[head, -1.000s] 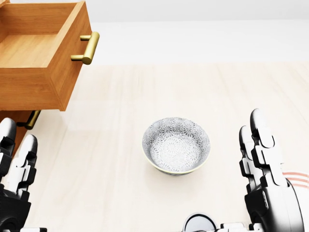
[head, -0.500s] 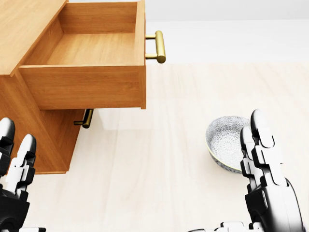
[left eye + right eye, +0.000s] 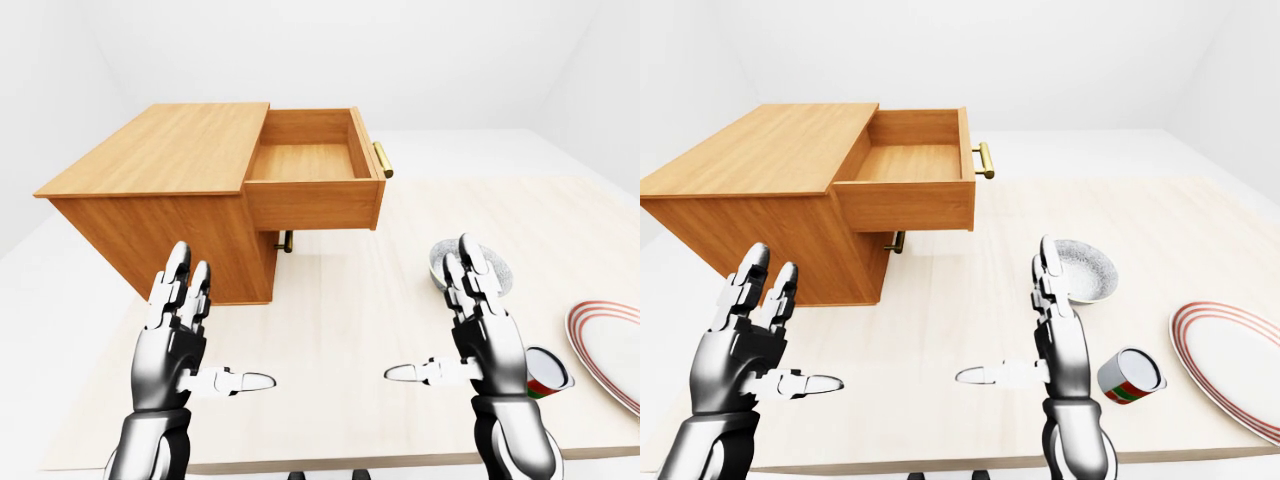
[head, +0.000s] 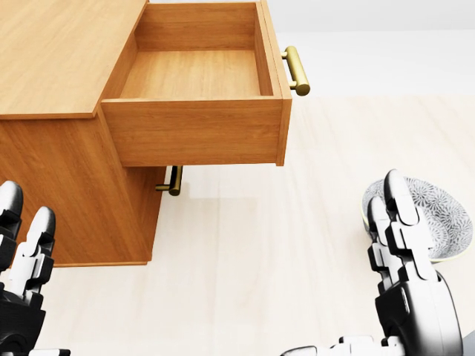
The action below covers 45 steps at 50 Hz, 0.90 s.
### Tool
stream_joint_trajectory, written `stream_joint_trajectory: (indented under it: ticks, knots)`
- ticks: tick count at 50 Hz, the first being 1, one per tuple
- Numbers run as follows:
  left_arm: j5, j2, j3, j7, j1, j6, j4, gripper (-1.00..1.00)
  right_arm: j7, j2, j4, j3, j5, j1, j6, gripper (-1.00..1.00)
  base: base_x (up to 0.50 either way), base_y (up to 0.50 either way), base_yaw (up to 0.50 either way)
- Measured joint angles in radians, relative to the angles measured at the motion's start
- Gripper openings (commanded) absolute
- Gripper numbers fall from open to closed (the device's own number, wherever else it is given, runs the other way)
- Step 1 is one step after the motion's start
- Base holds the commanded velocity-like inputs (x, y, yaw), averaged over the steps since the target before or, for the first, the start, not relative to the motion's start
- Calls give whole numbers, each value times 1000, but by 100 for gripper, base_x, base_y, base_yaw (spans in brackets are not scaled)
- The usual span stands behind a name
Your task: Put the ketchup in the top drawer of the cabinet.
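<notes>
The wooden cabinet [image 3: 160, 200] stands at the left of the table. Its top drawer [image 3: 310, 162] is pulled out and empty, with a brass handle [image 3: 383, 160]. A small can-like container with a red and green label [image 3: 1130, 377] lies on its side to the right of my right hand; I cannot tell whether it is the ketchup. My left hand [image 3: 215, 330] is open and empty, low at the left. My right hand [image 3: 430, 315] is open and empty, raised over the table and apart from the container.
A patterned grey bowl [image 3: 1080, 268] sits on the pale table [image 3: 940, 320] just beyond my right hand. A red-rimmed white plate [image 3: 1235, 355] lies at the right edge. The closed lower drawer shows a brass handle [image 3: 286, 240].
The whole picture has shifted right: the camera has swung left, so the cabinet and open drawer now fill the top left and the bowl sits at the right edge. Both hands stay open.
</notes>
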State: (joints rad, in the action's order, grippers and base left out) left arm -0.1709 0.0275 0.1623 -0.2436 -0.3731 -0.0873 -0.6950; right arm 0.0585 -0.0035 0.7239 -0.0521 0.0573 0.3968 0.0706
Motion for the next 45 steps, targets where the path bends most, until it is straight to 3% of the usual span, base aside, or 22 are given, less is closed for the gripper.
stream_joint_trajectory:
  ticks: [7, 15, 31, 38, 45]
  knots:
    - [1, 1, -2, 1, 2, 0, 2, 100, 0, 1, -4, 8, -1, -6, 6, 100, 3, 0, 0]
    - [1, 0, -3, 3, 4, 0, 4, 100, 8, 2, -9, 10, -5, -6, -1, 100, 42, 13, 0]
    - [6, -2, -5, 10, 19, 0, 20, 100, 38, -1, 19, 35, -31, 30, 17, 100, 0, 0, 0]
    - [12, -6, -10, 20, 29, 0, 38, 100, 131, 13, 159, 148, -9, 50, 17, 100, 0, 0, 0]
    - [14, -9, -12, 26, 36, 0, 58, 100, 301, 45, 288, 340, 29, 29, 17, 100, 0, 0, 0]
